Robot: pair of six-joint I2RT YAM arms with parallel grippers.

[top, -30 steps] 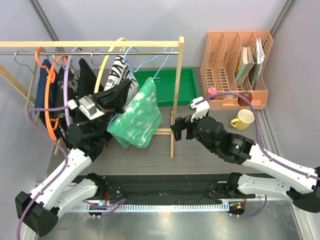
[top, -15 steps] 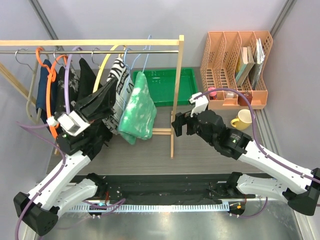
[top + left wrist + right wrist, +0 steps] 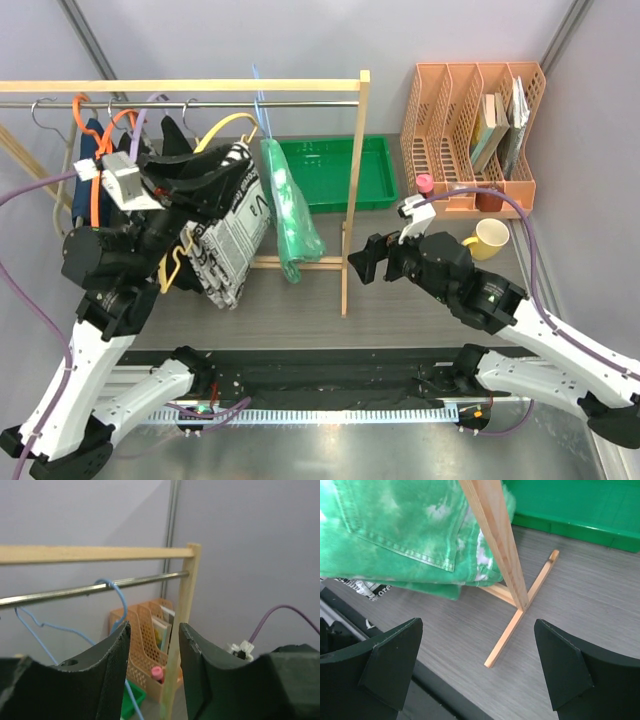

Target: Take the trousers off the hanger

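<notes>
From overhead I see the trousers (image 3: pixel 288 210) hanging on the hanger (image 3: pixel 259 100) from the rack's rail. Their long axis runs 12 to 6 o'clock, the free end pointing to 6, and they show as a narrow edge-on strip. They sit just at 3 o'clock of the newspaper-print garment (image 3: pixel 225 240).

My left gripper (image 3: pixel 232 165) is up by the rail at about 10 o'clock of the trousers. Its wrist camera shows the left gripper (image 3: pixel 154 630) with a gap between its fingers and nothing in it. That view shows the hanger's (image 3: pixel 114 584) hook over the metal rail; the trousers are out of it.

My right gripper (image 3: pixel 362 258) waits at 4 o'clock of the trousers, spread wide and empty (image 3: pixel 477 645). Its camera alone shows the trousers (image 3: pixel 405 530) broadside, stitched pocket and all, beside the wooden post (image 3: pixel 495 535).
</notes>
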